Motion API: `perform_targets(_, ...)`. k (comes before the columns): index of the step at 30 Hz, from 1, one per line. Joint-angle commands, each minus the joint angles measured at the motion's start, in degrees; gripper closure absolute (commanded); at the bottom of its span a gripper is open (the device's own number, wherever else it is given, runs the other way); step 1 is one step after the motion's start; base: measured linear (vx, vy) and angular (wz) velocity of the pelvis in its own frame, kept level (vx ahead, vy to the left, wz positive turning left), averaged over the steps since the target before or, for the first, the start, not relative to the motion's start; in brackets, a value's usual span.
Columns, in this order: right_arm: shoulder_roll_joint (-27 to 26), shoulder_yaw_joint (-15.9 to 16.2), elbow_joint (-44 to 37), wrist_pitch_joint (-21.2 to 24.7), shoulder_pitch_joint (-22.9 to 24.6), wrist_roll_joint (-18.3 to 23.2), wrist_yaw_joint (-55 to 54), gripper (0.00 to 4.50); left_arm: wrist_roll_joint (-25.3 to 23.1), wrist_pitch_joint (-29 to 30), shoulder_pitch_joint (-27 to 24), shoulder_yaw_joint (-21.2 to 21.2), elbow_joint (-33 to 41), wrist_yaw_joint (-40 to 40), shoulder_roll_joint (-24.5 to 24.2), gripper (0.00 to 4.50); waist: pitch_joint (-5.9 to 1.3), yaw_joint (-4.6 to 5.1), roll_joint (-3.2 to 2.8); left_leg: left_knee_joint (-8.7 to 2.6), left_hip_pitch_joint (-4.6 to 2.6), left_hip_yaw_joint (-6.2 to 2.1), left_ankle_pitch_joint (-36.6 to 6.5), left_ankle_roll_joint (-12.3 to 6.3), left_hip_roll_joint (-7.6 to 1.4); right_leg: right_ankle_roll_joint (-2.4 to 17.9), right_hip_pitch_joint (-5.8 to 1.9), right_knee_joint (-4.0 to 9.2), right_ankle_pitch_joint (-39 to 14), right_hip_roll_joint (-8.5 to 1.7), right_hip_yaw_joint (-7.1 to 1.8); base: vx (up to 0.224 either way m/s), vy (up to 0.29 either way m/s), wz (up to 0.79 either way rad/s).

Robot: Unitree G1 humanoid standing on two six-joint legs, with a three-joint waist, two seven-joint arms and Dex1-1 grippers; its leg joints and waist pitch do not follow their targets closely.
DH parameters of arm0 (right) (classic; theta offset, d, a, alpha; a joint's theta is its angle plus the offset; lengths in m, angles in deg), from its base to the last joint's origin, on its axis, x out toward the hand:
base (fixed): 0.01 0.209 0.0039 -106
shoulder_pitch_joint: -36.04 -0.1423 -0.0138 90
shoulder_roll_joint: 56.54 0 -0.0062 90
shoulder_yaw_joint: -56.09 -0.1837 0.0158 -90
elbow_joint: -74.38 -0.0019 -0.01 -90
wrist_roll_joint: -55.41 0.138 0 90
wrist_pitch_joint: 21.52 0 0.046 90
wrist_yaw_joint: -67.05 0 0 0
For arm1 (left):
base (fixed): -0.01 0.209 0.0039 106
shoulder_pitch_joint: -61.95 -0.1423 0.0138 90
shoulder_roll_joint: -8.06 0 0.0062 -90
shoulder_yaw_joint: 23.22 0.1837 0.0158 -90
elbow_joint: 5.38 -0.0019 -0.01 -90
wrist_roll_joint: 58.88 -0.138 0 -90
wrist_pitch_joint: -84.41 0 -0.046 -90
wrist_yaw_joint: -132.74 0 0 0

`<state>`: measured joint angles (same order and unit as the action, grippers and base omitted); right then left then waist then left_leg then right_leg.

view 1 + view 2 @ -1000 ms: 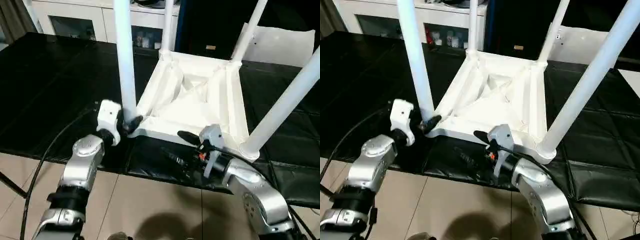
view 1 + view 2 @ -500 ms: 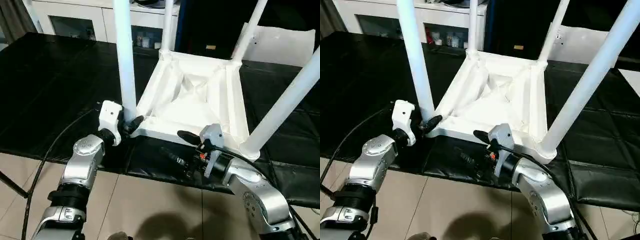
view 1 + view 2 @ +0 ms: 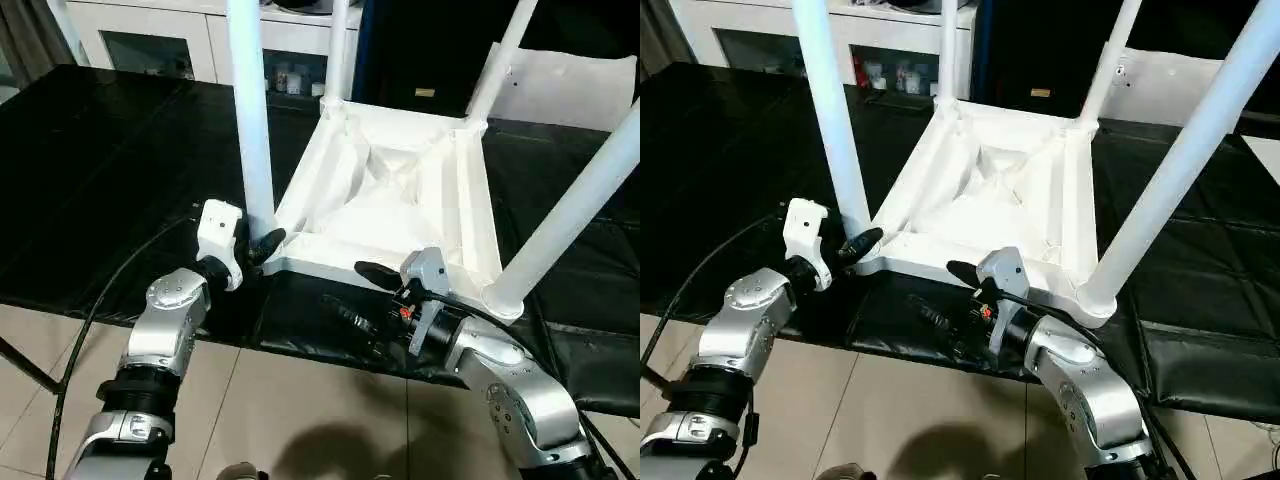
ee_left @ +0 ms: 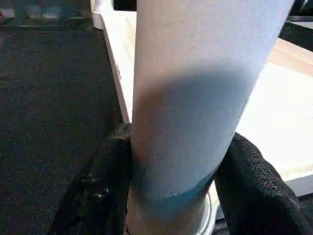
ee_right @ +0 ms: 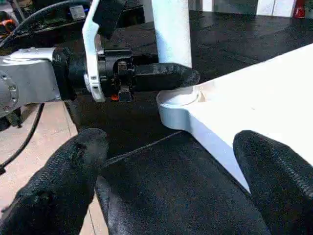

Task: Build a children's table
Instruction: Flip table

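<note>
A: Left gripper (image 3: 268, 243) jaws have closed in over the last second and now pinch the near-left leg (image 4: 195, 98) at its socket.

B: Right gripper (image 5: 166, 161) jaws spread, empty, near the upturned children's table (image 3: 400, 190) on the black tabletop (image 3: 100, 160). All four legs stand, already seated.

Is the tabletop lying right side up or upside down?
Upside down. The tabletop shows its ribbed underside facing up on the black mat, and the legs rise upward from its corner sockets.
</note>
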<state>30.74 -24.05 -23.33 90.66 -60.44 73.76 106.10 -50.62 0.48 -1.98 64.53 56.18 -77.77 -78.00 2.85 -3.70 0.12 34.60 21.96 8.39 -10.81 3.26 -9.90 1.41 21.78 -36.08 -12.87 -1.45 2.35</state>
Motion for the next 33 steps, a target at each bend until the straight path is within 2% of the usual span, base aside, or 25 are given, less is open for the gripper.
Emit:
perform_targets(1, 0.26, -0.32, 0.2, 0.19, 0.44, 0.39, -0.29, 0.0, 2.75, 2.37, 0.26, 0.48, -0.06, -2.64, 0.95, 2.41, -3.3, -0.06, -0.58, -4.21, -0.92, -0.95, -8.44, -1.57, -3.53, 11.65, -2.81, 4.33, 0.16, -6.63, -3.24, 0.0, 0.0, 0.0)
perform_targets(5, -0.49, -0.97, 0.87, 0.33, 0.39, 0.0, -2.0, 0.0, 6.7, 7.18, -0.46, -1.9, 2.55, -1.58, 2.89, 2.41, -3.27, -0.05, -0.58, -4.18, -0.94, -0.88, -8.23, -1.41, -3.59, 12.23, -2.74, 4.28, 0.13, -6.67, -3.24, 0.0, 0.0, 0.0)
perform_targets(8, -1.69, -2.46, 1.68, 0.4, 0.09, 0.03, -4.37, 0.0, 11.47, 13.14, -2.08, -4.57, 6.09, 1.15, 5.99, 2.41, -3.27, -0.01, -0.63, -4.12, -0.88, -0.84, -8.11, -1.51, -3.63, 12.72, -2.77, 4.2, 0.12, -6.67, -3.23, 0.0, 0.0, 0.0)
perform_targets(10, -2.01, -3.01, 1.86, 0.42, 0.0, 0.16, -5.05, 0.0, 13.08, 14.85, -2.6, -5.57, 6.92, 2.15, 7.13, 2.41, -3.26, -0.06, -0.48, -3.93, -0.78, -0.63, -7.51, -1.95, -3.41, 13.01, -2.83, 4.26, -0.15, -6.67, -3.27, 0.0, 0.0, 0.0)
perform_targets(11, -2.73, -4.21, 1.87, 0.88, 0.06, 1.24, -5.88, 0.0, 16.31, 18.07, -3.5, -7.71, 8.1, 4.3, 9.27, 2.41, -3.16, -0.04, -0.33, -3.83, -0.55, -0.42, -6.96, -2.57, -3.15, 12.66, -2.9, 4.47, -1.48, -6.62, -3.26, 0.0, 0.0, 0.0)
perform_targets(12, -2.82, -4.42, 1.72, 1.04, 0.21, 1.66, -5.82, 0.0, 17.1, 18.94, -3.65, -8.22, 8.32, 4.77, 9.7, 2.41, -3.17, -0.13, -0.45, -3.78, -0.57, -0.41, -6.95, -2.6, -3.18, 12.62, -2.9, 4.5, -2.13, -6.74, -3.26, 0.0, 0.0, 0.0)
perform_targets(14, -2.76, -4.53, 1.4, 0.97, 0.59, 2.03, -5.53, 0.0, 18.1, 20.31, -3.8, -8.97, 8.51, 5.41, 10.28, 2.41, -3.07, -0.06, -0.52, -3.76, -0.55, -0.36, -7.77, -2.73, -3.05, 11.84, -2.75, 4.87, -5.17, -6.5, -3.2, 0.0, 0.0, 0.0)
perform_targets(15, -2.63, -4.43, 1.15, 0.69, 1.0, 2.1, -5.4, 0.0, 18.36, 21.47, -3.83, -9.71, 8.76, 5.77, 10.71, 2.41, -3.01, 0.05, -0.23, -3.81, -0.54, -0.33, -7.96, -2.76, -3.05, 11.52, -2.67, 4.99, -5.84, -6.37, -3.18, 0.0, 0.0, 0.0)
perform_targets(16, -2.68, -4.46, 1.01, 0.49, 1.33, 2.14, -5.46, 0.0, 18.66, 21.93, -3.81, -10.22, 8.74, 6.09, 10.94, 2.41, -2.93, 0.12, -0.36, -3.87, -0.55, -0.36, -8.27, -2.7, -3.05, 11.11, -2.6, 5.11, -7.12, -6.36, -3.14, 0.0, 0.0, 0.0)
perform_targets(23, -6.24, -7.7, 0.55, -1.71, 3.82, 2.97, -10.34, 0.0, 20.0, 25.35, -3.88, -12.36, 10.76, 8.15, 11.66, 2.41, -2.87, 0.3, -0.38, -4.18, -0.6, -0.54, -9.24, -2.43, -3.22, 9.48, -2.32, 5.41, -9.4, -6.39, -3.22, 0.0, 0.0, 0.0)
perform_targets(24, -8.26, -10.2, 2.1, -2.67, 3.24, 3.01, -14.37, 0.0, 20.71, 26.01, -3.9, -12.22, 11.32, 8.68, 11.59, 2.41, -2.84, 0.32, -0.4, -4.21, -0.58, -0.53, -9.26, -2.35, -3.2, 9.32, -2.32, 5.41, -9.51, -6.31, -3.21, 0.0, 0.0, 0.0)
perform_targets(25, -8.6, -10.64, 2.39, -2.83, 3.06, 3.1, -14.97, 0.0, 20.75, 26.05, -3.88, -12.18, 11.33, 8.68, 11.59, 2.41, -2.8, 0.34, -0.45, -4.34, -0.71, -0.54, -9.6, -2.04, -3.24, 9.18, -2.1, 5.46, -10.08, -6.33, -3.25, 0.0, 0.0, 0.0)
perform_targets(26, -10.43, -13.04, 4.0, -3.74, 2.05, 3.68, -18.34, 0.0, 20.99, 26.39, -3.78, -12.04, 11.46, 8.72, 11.59, 2.41, -2.79, 0.39, -0.43, -4.35, -0.7, -0.51, -9.74, -1.93, -3.15, 9.06, -2.02, 5.52, -10.51, -6.32, -3.25, 0.0, 0.0, 0.0)
perform_targets(27, -11.01, -13.88, 4.6, -4.21, 1.55, 4.21, -19.05, 0.0, 21.07, 26.53, -3.75, -12.01, 11.49, 8.74, 11.64, 2.41, -2.8, 0.47, -0.51, -4.43, -0.77, -0.53, -10.32, -1.53, -3.12, 8.94, -1.96, 5.54, -11.59, -6.33, -3.24, 0.0, 0.0, 0.0)
perform_targets(30, -12.52, -16.37, 6.38, -4.7, -0.29, 6.01, -21.07, 0.0, 21.01, 27.13, -3.68, -12.01, 11.74, 8.55, 11.73, 2.41, -2.87, 0.48, -0.59, -4.42, -0.7, -0.5, -9.44, -1.29, -3.09, 8.42, -2.1, 5.37, -9.72, -6.2, -3.27, 0.0, 0.0, 0.0)
perform_targets(33, -13.01, -17.38, 7.48, -4.27, -1.86, 7.32, -21.04, 0.0, 20.87, 27.51, -3.56, -12.04, 11.77, 8.29, 11.76, 2.41, -3.0, 0.4, -0.61, -4.26, -0.59, -0.42, -8.08, -1.75, -3.02, 8.67, -2.32, 5.2, -6.63, -6.26, -3.26, 0.0, 0.0, 0.0)
